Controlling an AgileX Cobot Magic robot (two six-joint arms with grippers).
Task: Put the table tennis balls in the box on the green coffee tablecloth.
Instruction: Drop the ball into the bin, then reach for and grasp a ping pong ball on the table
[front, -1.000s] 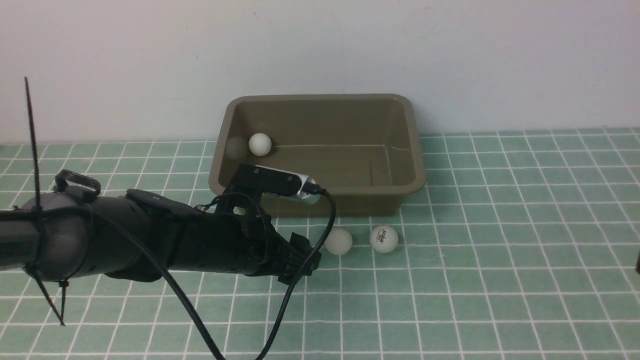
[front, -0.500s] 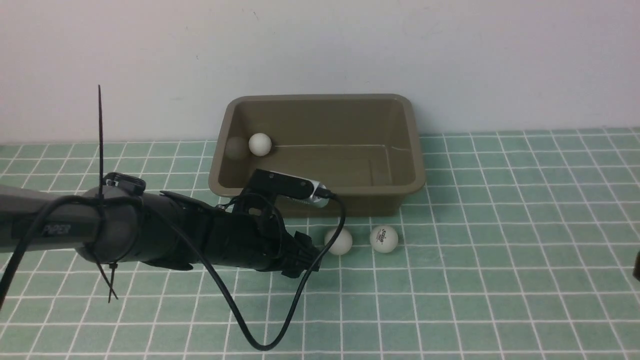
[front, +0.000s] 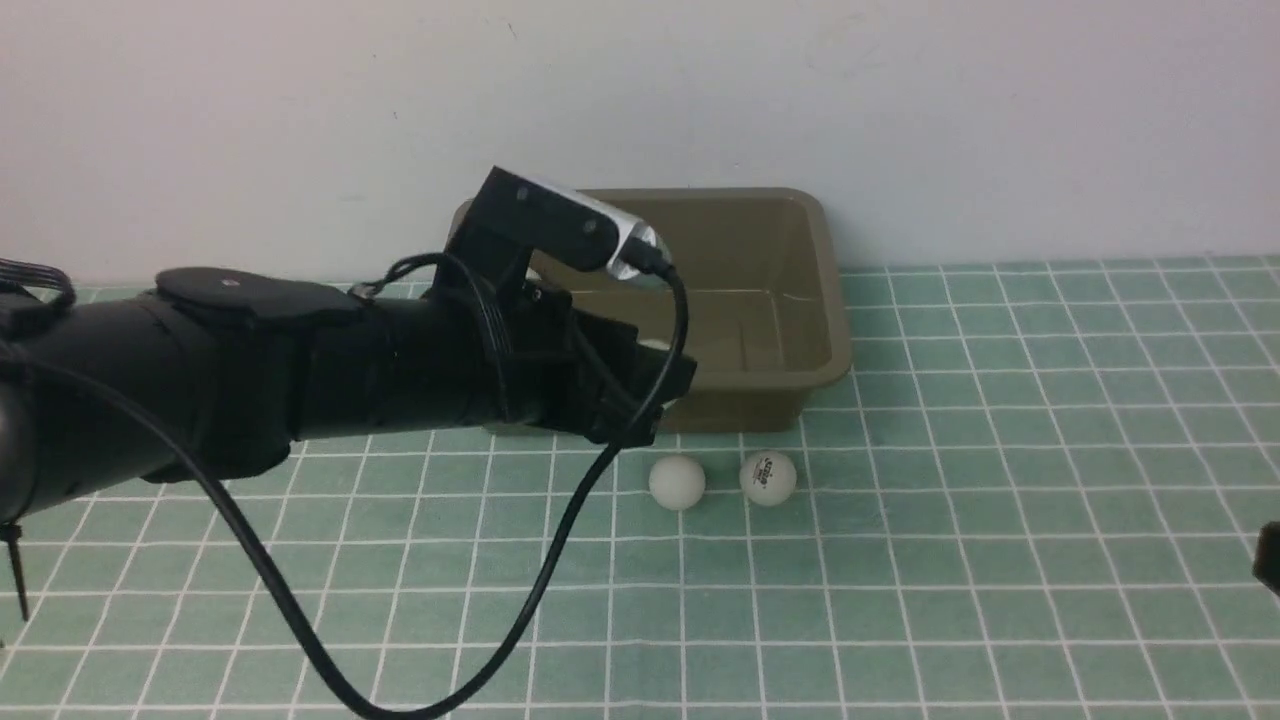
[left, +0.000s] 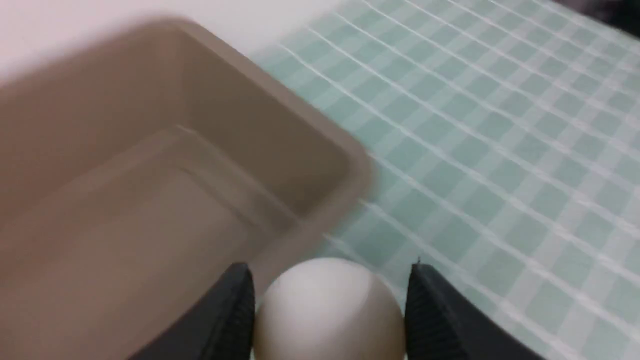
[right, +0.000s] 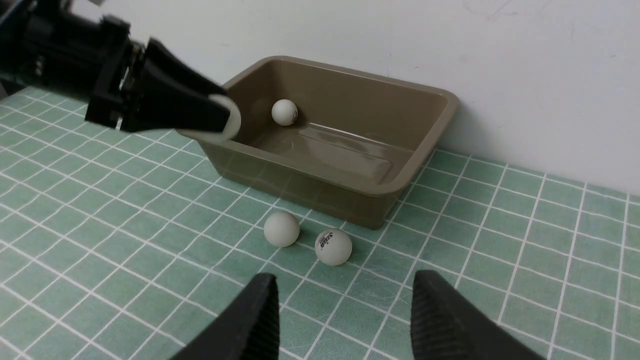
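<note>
Mid-carry: left gripper (left: 330, 272) pinches a table tennis ball (left: 327, 315), rim of the box (front: 832, 300) just below its tips; next, reach forward over the hollow, then release

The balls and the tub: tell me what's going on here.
The left gripper is clamped on a white ball and holds it off the cloth, at the near edge of the box, not yet let go. Another ball already lies inside the box. A plain ball and a logo ball sit side by side on the cloth just in front of the box. The right gripper hangs open and empty on the near side of those two.
</note>
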